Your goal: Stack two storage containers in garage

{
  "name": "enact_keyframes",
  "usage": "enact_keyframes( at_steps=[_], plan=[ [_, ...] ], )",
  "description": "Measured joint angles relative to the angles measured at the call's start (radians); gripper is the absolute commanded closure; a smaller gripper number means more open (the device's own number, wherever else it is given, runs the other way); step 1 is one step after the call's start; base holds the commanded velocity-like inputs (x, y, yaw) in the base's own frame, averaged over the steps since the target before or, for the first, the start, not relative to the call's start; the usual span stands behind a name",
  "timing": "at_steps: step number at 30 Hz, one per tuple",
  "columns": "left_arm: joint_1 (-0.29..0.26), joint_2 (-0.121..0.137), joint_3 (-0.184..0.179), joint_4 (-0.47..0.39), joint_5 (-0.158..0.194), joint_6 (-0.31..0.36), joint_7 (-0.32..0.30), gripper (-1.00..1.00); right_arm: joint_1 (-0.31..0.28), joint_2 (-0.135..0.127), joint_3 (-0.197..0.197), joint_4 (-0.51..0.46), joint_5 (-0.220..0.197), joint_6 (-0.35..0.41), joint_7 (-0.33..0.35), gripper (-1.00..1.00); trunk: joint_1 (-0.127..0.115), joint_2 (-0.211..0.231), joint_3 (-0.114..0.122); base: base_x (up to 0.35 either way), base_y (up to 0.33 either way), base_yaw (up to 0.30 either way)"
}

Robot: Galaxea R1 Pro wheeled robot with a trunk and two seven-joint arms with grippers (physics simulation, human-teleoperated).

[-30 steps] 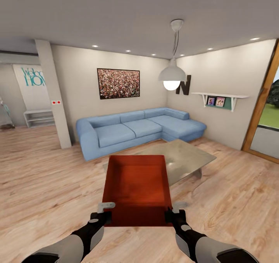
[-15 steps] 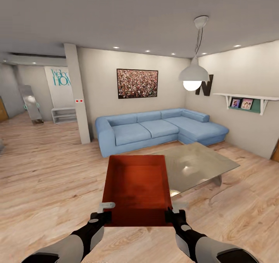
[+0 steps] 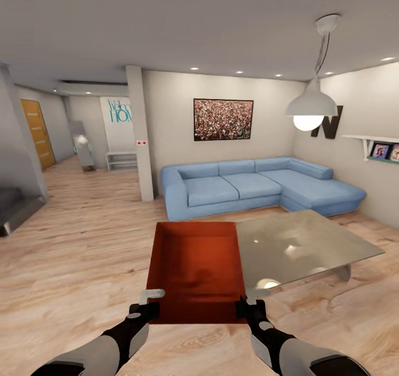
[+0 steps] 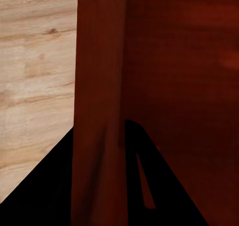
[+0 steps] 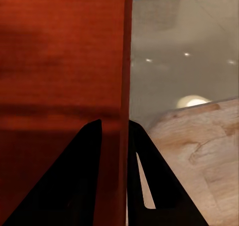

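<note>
I hold one orange-red storage container (image 3: 197, 268) level in front of me, open side up and with nothing inside. My left gripper (image 3: 145, 304) is shut on its near left wall and my right gripper (image 3: 249, 304) on its near right wall. In the left wrist view the left gripper (image 4: 102, 136) straddles the container wall (image 4: 99, 76). The right wrist view has the right gripper (image 5: 114, 131) pinching the thin wall (image 5: 124, 61) the same way. I stand in the living room on light wood plank flooring (image 3: 83, 248).
A glass-topped low table (image 3: 310, 243) lies just right of the container, with the blue corner sofa (image 3: 249, 185) behind it. A white pillar (image 3: 141, 138) stands ahead to the left. Beyond it a hallway leads to a wooden door (image 3: 37, 132). A dark step (image 3: 16, 207) juts in at far left.
The whole room has slid to the right in the picture, so the camera has turned left; the hallway and door have come into sight. Container and grippers keep their places.
</note>
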Motion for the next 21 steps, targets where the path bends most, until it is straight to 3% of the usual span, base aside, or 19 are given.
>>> enact_keyframes(
  at_steps=[21],
  plan=[
    [0.0, 0.001, -0.002, -0.002, 0.002, 0.0, -0.003, 1.0, 0.0, 0.0, -0.003, -0.001, 0.003, 0.0, 0.0, 1.0, 0.0, 0.0, 0.0, 0.0, 0.0, 0.3]
  ],
)
